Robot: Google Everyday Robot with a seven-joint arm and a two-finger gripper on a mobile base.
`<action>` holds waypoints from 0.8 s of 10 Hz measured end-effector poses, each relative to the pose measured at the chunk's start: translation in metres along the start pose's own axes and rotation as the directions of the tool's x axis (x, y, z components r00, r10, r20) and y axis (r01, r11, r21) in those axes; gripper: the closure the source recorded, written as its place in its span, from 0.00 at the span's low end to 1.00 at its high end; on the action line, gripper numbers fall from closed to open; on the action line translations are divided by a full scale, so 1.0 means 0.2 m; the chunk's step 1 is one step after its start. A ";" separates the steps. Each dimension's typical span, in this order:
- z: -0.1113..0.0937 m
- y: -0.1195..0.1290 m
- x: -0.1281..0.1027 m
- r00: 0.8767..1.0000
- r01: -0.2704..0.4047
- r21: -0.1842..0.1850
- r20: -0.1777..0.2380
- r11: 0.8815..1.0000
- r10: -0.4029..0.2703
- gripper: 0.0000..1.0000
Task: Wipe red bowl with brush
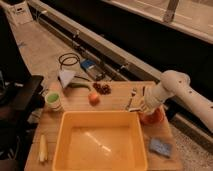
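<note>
The red bowl [154, 118] sits on the wooden table [115, 97] just right of the tub's far corner, partly covered by my arm. My gripper [143, 108] hangs from the white arm coming in from the right. It is low over the bowl's left rim and shut. A slim pale stick, the brush [133, 108], pokes out to the left from between the fingers. Its working end is hidden at the bowl.
A big yellow-orange tub [100, 115] fills the table's front middle. A blue sponge [160, 146] lies front right and a grey fork [132, 96] just behind the gripper. An orange fruit [94, 98], dark grapes [102, 88] and a green cup [52, 100] sit further left.
</note>
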 end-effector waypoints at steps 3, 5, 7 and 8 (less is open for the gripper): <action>-0.07 0.10 0.05 0.999 -0.052 0.026 0.005 0.998 0.052 1.00; -0.12 0.10 0.12 0.997 -0.075 0.066 0.025 0.995 0.074 1.00; -0.12 0.02 0.12 0.997 -0.075 0.092 0.040 0.993 0.071 1.00; -0.11 -0.01 0.11 0.996 -0.074 0.099 0.048 0.992 0.069 1.00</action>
